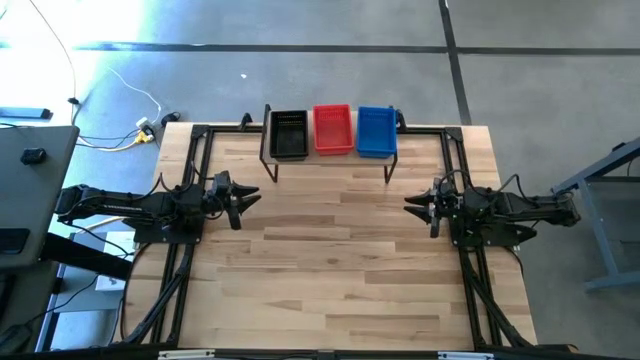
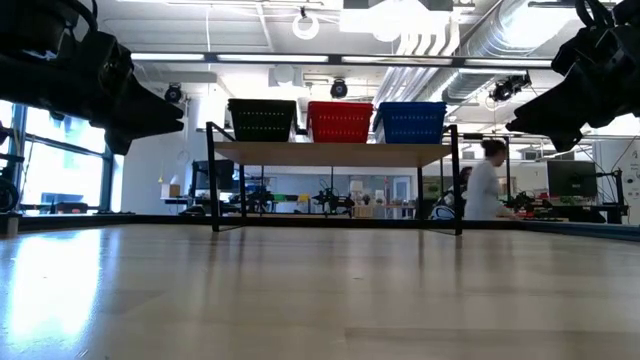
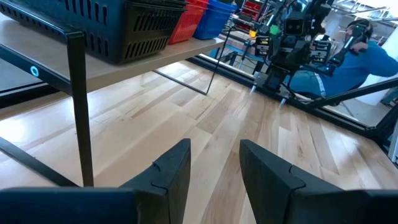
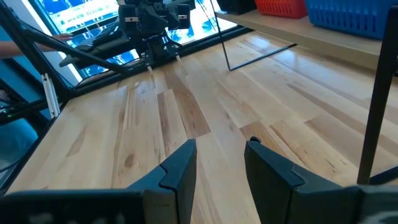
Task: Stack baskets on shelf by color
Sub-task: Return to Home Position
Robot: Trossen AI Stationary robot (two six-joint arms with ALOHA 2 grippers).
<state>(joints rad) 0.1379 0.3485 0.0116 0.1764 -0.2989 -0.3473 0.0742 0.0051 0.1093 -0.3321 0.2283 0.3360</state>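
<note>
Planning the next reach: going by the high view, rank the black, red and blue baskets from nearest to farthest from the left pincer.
1. Black basket: at the left end of the shelf, closest to the left pincer.
2. Red basket: in the middle.
3. Blue basket: at the right end, on the right arm's side.

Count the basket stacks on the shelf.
3 on the shelf: black stack at the high view's left, red stack in the middle, blue stack right. Nested ones may be hidden.
</note>
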